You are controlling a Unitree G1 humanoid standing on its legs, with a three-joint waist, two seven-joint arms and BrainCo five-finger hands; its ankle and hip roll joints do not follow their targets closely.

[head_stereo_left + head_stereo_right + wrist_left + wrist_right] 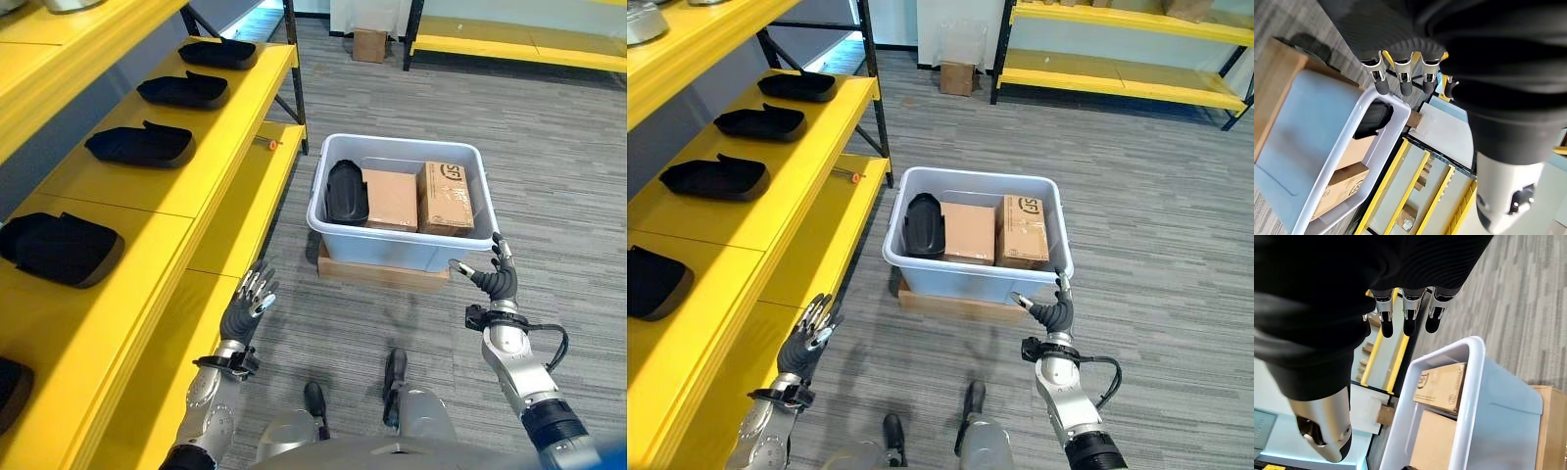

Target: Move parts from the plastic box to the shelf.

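Note:
The pale plastic box point(392, 251) stands on the carpet in front of me, on a brown cardboard carton. A black part point(346, 191) stands at the box's left end, beside two cardboard cartons point(390, 199). The yellow shelf point(167, 186) runs along my left and carries several black parts point(140, 145). My left hand point(247, 304) is open, low beside the shelf's front edge, with nothing in it. My right hand point(498, 276) is open just off the box's near right corner, apart from the rim. Both wrist views show straight fingers point(1400, 81) point(1408, 318) and the box point(1469, 382) beyond.
A small orange-tipped tool point(266, 143) lies on the lower shelf board. A cardboard box point(369, 44) sits on the floor far back, next to another yellow rack point(509, 44). Grey carpet point(558, 166) lies to the right of the plastic box.

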